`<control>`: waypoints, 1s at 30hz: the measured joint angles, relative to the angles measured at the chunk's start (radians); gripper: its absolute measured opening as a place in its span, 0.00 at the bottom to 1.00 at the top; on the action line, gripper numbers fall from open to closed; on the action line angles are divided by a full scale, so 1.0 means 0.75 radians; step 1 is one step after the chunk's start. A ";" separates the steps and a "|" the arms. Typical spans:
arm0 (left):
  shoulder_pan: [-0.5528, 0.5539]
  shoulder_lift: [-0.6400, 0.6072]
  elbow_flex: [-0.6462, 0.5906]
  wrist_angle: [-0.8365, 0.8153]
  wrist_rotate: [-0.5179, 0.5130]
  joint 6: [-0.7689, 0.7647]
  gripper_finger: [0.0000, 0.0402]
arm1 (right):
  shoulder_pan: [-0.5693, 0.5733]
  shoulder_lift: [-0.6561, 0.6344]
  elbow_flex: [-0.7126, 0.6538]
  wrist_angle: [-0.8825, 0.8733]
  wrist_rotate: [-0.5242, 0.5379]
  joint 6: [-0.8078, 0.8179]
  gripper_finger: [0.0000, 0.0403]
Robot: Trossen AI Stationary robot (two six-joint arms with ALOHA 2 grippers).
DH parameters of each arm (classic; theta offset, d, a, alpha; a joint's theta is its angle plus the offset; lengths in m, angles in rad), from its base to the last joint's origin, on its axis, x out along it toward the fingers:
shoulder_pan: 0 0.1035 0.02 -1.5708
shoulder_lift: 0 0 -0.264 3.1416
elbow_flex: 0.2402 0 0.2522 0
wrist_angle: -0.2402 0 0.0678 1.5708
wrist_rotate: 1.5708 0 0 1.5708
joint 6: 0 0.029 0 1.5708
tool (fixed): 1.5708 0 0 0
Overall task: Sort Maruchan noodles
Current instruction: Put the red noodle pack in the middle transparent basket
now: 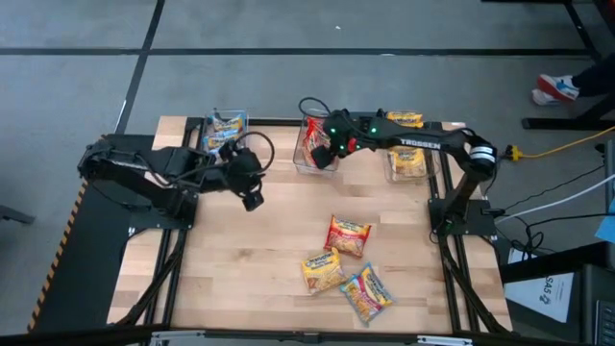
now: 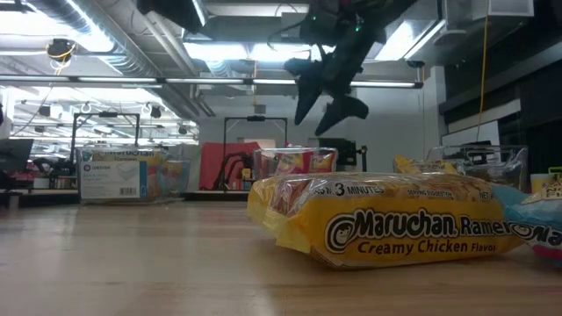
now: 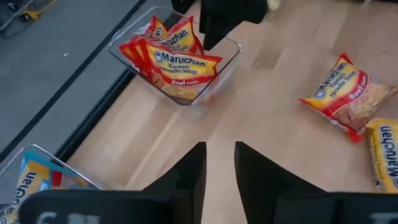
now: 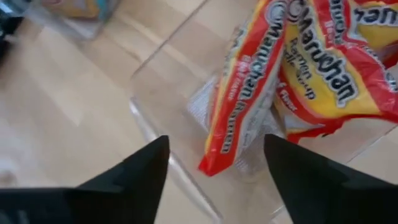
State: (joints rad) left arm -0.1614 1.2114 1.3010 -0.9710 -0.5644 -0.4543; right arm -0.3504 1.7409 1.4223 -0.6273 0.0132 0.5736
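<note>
While right gripper (image 4: pixel 214 165) hangs spread over middle bin (image 1: pixel 317 144), red packet (image 4: pixel 245 93) sits inside w/ same-colour ones; left gripper (image 3: pixel 219 165), slightly parted, empty; three packets (image 1: pixel 348 264) wait on worktop (image 1: pixel 250 279).

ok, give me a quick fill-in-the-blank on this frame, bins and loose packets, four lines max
1. The right hand hangs open over the clear bin that holds the ____ packets.
2. ____ packets lie loose on the table.
3. The loose yellow packet reads Creamy ____ Flavor.
4. The left hand holds ____.

Missing words: red; three; Chicken; nothing
</note>
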 joint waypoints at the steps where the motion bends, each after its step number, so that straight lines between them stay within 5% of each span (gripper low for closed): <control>1: 0.007 0.000 0.000 0.000 0.007 0.016 0.20 | -0.002 0.009 0.000 0.004 0.003 0.008 0.69; 15: 0.017 0.001 0.000 -0.006 0.011 0.027 0.21 | -0.005 0.151 -0.001 0.085 -0.002 0.034 0.72; 30: 0.017 0.001 0.001 -0.008 0.011 0.028 0.21 | -0.005 0.142 0.000 0.066 0.050 0.016 0.27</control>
State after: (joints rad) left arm -0.1490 1.2121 1.3014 -0.9768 -0.5560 -0.4335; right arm -0.3538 1.8473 1.4223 -0.5777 0.0505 0.5853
